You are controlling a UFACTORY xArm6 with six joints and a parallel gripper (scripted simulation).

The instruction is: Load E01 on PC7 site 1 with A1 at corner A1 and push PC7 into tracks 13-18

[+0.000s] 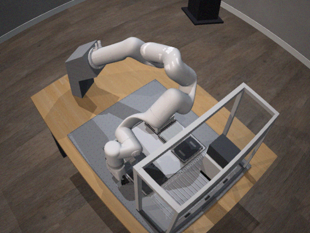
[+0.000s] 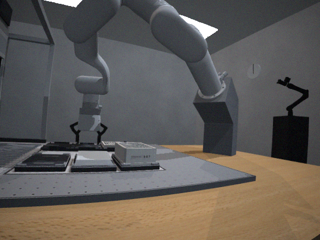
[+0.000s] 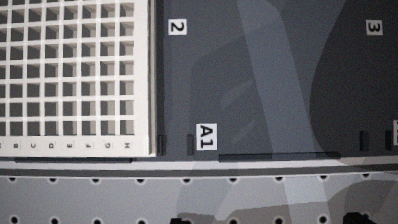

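Observation:
The dark plate carrier PC7 lies on the apron in front of the rails. The white 96-well plate E01 sits on the site next to the label 2. Its row letters run along its near edge. Sites 2 and 3 are bare; an A1 mark shows at site 2's near corner. My gripper is open and empty, hanging low over the carrier's near edge by site 2. Deep-well block E07 stands in nest S1, and E10 in S2. Nest S3 is empty.
The instrument's white frame spans the rails, with a dark box inside at the right. The perforated grey deck lies beside the carrier. The arm's grey base stands at the far table corner.

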